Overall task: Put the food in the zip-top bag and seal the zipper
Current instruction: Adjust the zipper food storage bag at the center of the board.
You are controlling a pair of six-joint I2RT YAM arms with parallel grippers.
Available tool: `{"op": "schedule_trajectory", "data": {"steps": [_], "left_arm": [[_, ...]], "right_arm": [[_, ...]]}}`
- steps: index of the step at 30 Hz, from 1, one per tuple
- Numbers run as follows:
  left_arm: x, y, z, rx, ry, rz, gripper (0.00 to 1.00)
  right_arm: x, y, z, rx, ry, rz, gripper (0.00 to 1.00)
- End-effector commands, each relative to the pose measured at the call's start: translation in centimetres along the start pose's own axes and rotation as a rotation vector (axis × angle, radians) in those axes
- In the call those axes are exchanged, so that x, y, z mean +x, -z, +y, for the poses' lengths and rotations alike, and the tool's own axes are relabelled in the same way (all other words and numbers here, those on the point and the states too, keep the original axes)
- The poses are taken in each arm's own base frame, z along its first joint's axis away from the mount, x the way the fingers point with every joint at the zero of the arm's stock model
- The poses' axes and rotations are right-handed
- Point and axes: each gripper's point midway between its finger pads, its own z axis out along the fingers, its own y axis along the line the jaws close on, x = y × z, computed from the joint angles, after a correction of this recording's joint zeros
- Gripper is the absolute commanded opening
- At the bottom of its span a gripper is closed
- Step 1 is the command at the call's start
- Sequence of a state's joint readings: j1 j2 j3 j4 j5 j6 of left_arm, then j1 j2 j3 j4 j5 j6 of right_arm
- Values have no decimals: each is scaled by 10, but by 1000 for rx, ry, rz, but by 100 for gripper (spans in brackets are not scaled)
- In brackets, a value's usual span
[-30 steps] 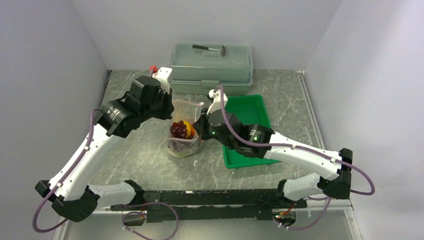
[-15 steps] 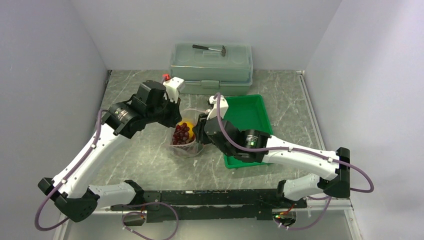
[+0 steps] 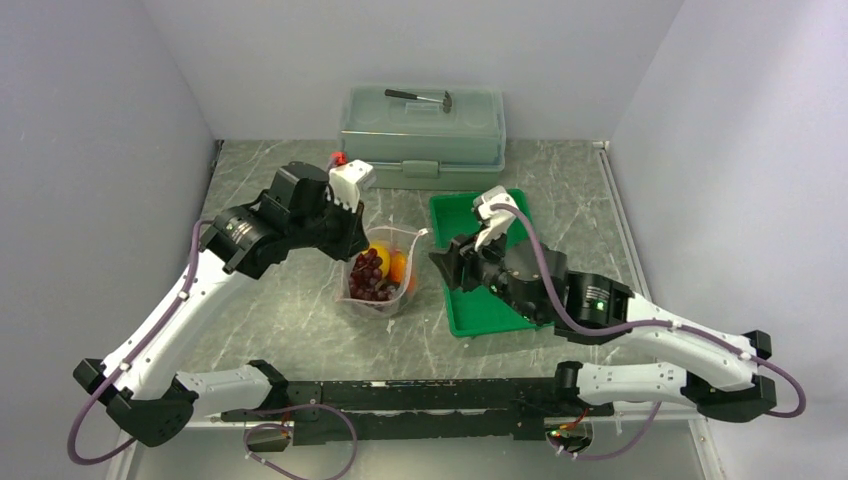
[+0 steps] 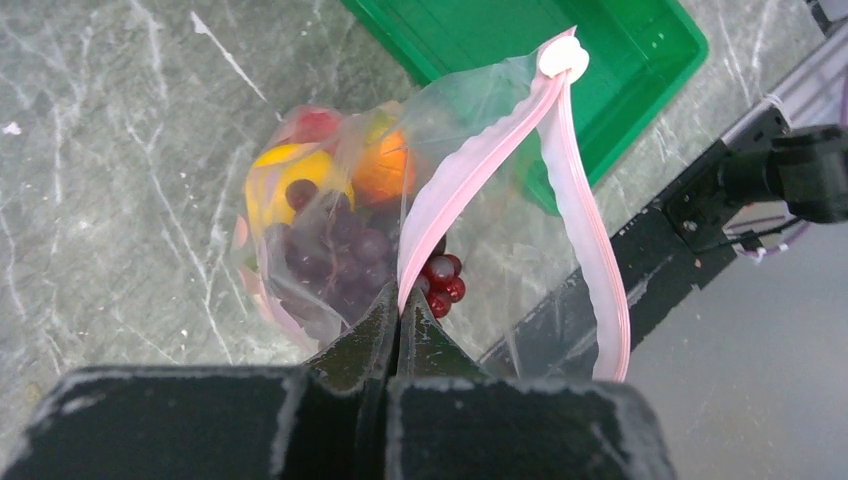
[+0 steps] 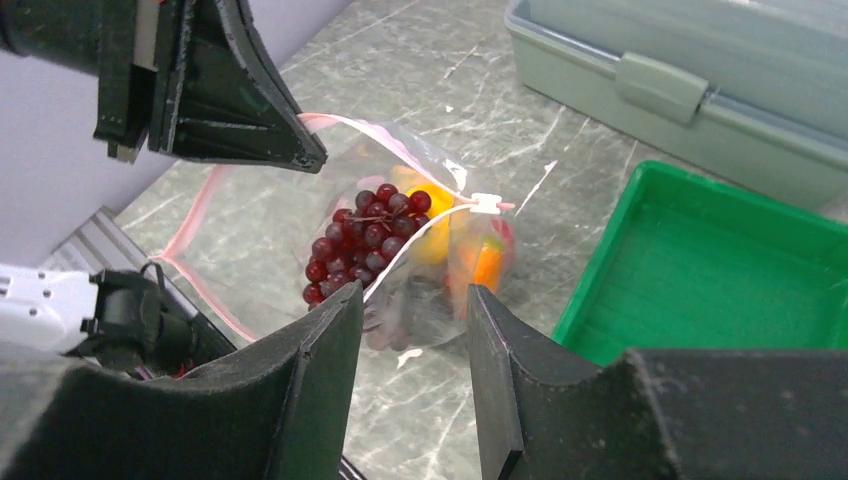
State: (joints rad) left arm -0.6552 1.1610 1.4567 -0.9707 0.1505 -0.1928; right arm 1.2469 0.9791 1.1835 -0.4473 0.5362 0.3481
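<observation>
**Food is in, the zipper is not yet closed**

From above, we see the zip-top bag standing on the table between the arms, its mouth gaping, with the food already inside. We judge the sealing step to be in hand. The left gripper is at the bag's upper edge, and the right gripper is near the bag but apart from it, over the green tray.

On the left wrist view, our fingers are pressed together on the pink zipper strip. The white slider sits at the strip's far end.

On the right wrist view, our fingers stand wide with nothing between them. The slider lies ahead of them. Next, we think this gripper must reach the slider, pinch it, and draw it along the strip towards the held corner.
</observation>
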Motion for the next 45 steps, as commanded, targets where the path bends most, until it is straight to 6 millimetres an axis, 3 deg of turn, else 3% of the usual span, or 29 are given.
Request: {"op": "schedule_trajectory", "data": {"steps": [1,6,13,18,25,38,45], "left_arm": [[-15,16,-21,115,-57,-38,0],[-23,33,-36,184,-95,-62,0],[-22,47,-37,188,-124,-72,0],[-18,47,-38,198,-115,-65,0],[-13,45,-39,208,-109,-58,0],[-9,47,-42,226,-118,-49,0],[-10,49,-43,230,-120,-55,0]], "right_arm": [[-4,12,0,-78,182,-6,46],[-2,15,-2,-113,301,-13,49],[6,15,5,-208,494,-25,51],[21,23,27,-383,544,-64,62],[43,38,52,-589,553,-136,68],[42,16,36,-475,602,-265,77],[46,14,51,-577,600,-273,77]]}}
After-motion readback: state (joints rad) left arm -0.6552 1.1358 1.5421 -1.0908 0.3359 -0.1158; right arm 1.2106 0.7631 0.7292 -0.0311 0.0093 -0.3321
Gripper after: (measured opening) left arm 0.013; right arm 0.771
